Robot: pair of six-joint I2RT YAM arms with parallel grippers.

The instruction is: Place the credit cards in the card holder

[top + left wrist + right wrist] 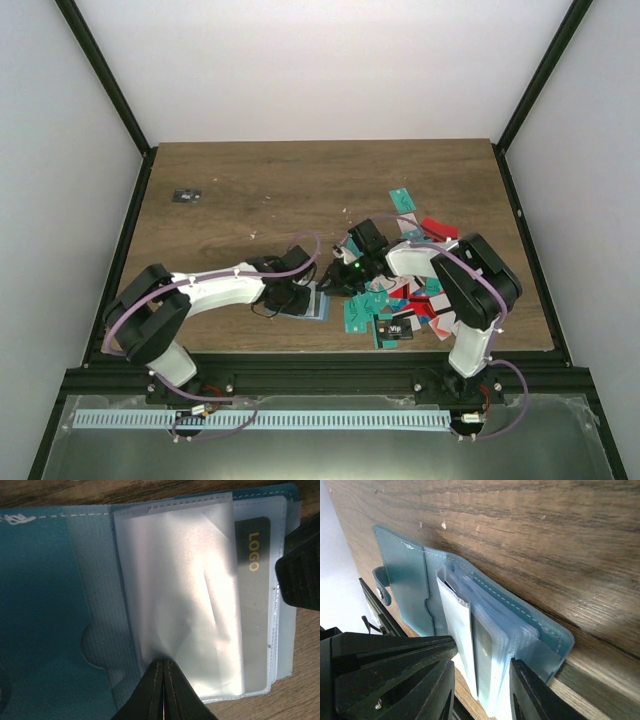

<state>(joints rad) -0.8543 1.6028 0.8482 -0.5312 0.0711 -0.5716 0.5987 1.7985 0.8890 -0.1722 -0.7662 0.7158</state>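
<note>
Left hand (163, 667), pressed together, is pinching a clear sleeve (175, 590) of the open card holder (45, 605). The right hand (484, 660), spread and empty, is straddling the holder's pockets. Right of the holder, the credit cards (400, 305) are lying heaped. This is apparently the pocket-opening step, and the next move calls for fetching a card.

Top view: soft even light coming from overhead, white walls reading bright, arms casting faint short shadows on worktop (260, 190); frame looking sharp, small items too tiny to resolve. Left wrist: strong glare blooming across clear sleeve (185, 595) of card holder (40, 605), washing out detail; left jaws blurring at bottom edge. Right wrist: right jaws sitting dark, out of focus in foreground; wood grain rendering crisp.
</note>
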